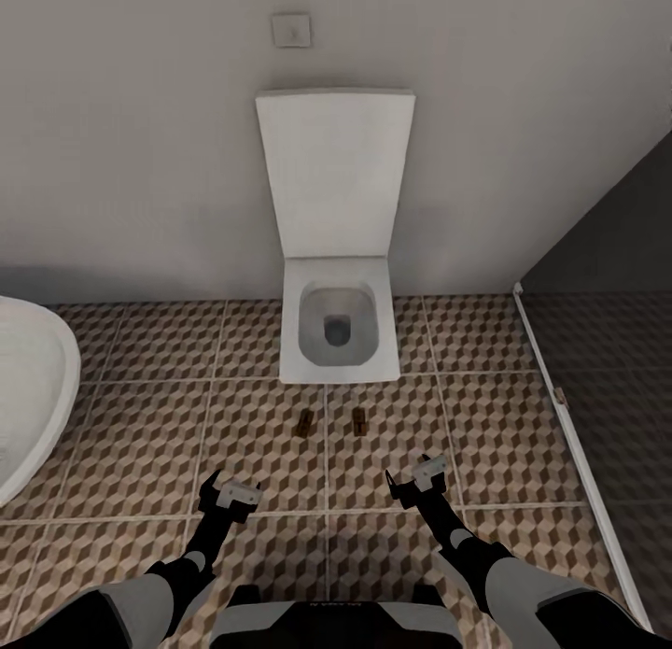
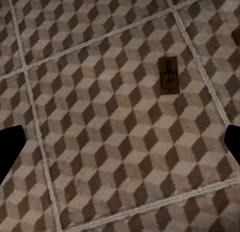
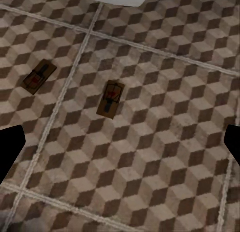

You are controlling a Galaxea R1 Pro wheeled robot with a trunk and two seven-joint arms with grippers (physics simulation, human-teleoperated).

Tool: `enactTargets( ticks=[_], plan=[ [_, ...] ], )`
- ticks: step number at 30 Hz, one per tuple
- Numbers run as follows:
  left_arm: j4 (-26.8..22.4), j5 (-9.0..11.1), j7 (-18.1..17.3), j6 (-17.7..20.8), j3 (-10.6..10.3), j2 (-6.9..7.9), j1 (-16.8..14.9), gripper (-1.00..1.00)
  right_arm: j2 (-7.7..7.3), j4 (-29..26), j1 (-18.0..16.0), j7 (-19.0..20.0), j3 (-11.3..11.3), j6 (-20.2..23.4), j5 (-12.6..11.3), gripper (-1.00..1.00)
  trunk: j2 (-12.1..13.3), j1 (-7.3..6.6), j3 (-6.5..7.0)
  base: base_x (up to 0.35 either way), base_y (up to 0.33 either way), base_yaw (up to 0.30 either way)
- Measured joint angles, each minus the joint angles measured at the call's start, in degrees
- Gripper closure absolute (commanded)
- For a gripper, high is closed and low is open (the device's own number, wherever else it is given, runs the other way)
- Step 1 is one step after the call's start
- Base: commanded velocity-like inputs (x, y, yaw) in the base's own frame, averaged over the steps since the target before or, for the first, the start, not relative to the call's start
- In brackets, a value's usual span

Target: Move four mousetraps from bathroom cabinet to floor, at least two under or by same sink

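Lying flat on the cube-patterned floor (image 1: pixel 140 416) ahead of you are two traps, left one (image 1: pixel 305 424) and right one (image 1: pixel 360 422), tan boards with dark springs and a red mark, no readable writing. They sit side by side just before the toilet (image 1: pixel 338 336). Your left gripper (image 1: pixel 227 496) and right gripper (image 1: pixel 418 481) hang short of them, both spread and empty.

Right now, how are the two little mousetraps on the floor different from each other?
The left mousetrap lies on one tile, left of a grout line; the right mousetrap lies on the next tile, right of it. The left one is tilted slightly; the right one sits straighter. Both are small tan boards lying flat before the toilet.
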Motion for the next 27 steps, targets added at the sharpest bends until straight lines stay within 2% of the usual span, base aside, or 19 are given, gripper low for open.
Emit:
enactTargets(
  ticks=[27],
  plan=[
    [0.0, -0.01, 0.0, 0.06, 0.0, -0.07, 0.0, -1.0, 0.0, 0.0, 0.0, 0.0, 0.0, 0.1, -0.01, -1.0, 10.84, -5.93, 4.85, 0.0, 0.0, 0.0]
  ],
)
